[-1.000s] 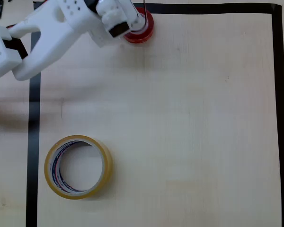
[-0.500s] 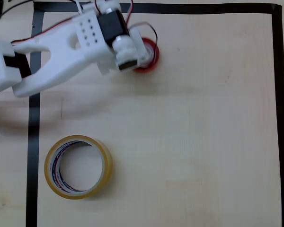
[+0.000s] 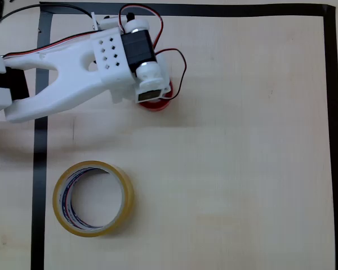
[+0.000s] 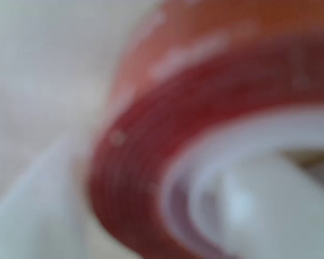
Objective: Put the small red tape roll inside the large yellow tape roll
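Small red tape roll (image 3: 156, 103) mostly hidden under the white arm's (image 3: 73, 62) wrist in the overhead view, just a glossy red crescent peeking out below the motor block, in the upper left part of the table (image 3: 231, 140). Up close in the wrist view, the same red roll (image 4: 167, 145) very blurred: deep glossy red band with pale highlights, whitish inner core curving inside it, a soft white shape low in the middle of the ring that is probably one finger reaching through, though too smeared to be sure. Gripper (image 3: 152, 97) covered by its own motor housing from above; clenched on the red roll. Large yellow tape roll (image 3: 92, 198) lying flat in the lower left, well apart from the red roll, wide and thin-walled, translucent yellow outside, red and blue stripes printed round the inner core, bare table visible through its middle. Stripes too small to read as lettering; no legible brand or writing anywhere. Pale wood-grain table, lit evenly, with a black tape border (image 3: 40, 169) marking a rectangle along the top, left and right edges. Red and black wires (image 3: 177, 59) looping off the wrist motor. Arm entering from the left edge across the black border, casting a faint grey shadow on the wood beneath.
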Tool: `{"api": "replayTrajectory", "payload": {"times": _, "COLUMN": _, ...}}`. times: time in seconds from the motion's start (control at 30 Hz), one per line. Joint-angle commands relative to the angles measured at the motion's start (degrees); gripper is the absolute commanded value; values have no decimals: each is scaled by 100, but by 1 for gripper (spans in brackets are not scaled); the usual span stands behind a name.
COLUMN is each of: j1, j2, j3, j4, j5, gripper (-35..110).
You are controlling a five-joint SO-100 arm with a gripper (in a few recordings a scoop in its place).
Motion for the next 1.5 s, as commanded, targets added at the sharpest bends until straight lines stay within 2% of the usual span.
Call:
{"api": "replayTrajectory", "payload": {"times": 0.0, "j1": -149, "j2": 220, "j3": -1011, "j4": 114, "j5": 88, "gripper": 0}}
{"api": "replayTrajectory", "payload": {"times": 0.13, "j1": -202, "j2": 439, "j3": -1345, "j4": 114, "j5": 0, "gripper": 0}}
{"api": "replayTrajectory", "payload": {"times": 0.37, "j1": 132, "j2": 2435, "j3": -158, "j4": 114, "j5": -413, "gripper": 0}}
{"api": "replayTrajectory", "payload": {"times": 0.73, "j1": 2663, "j2": 4614, "j3": 1521, "j4": 88, "j5": -861, "gripper": 0}}
{"api": "replayTrajectory", "payload": {"times": 0.9, "j1": 3480, "j2": 5036, "j3": 2646, "j4": -422, "j5": -853, "gripper": 0}}
{"api": "replayTrajectory", "payload": {"times": 1.23, "j1": 3727, "j2": 6917, "j3": 6354, "j4": -1854, "j5": -756, "gripper": 0}}
{"api": "replayTrajectory", "payload": {"times": 1.47, "j1": 3823, "j2": 7233, "j3": 7102, "j4": -2180, "j5": -756, "gripper": 0}}
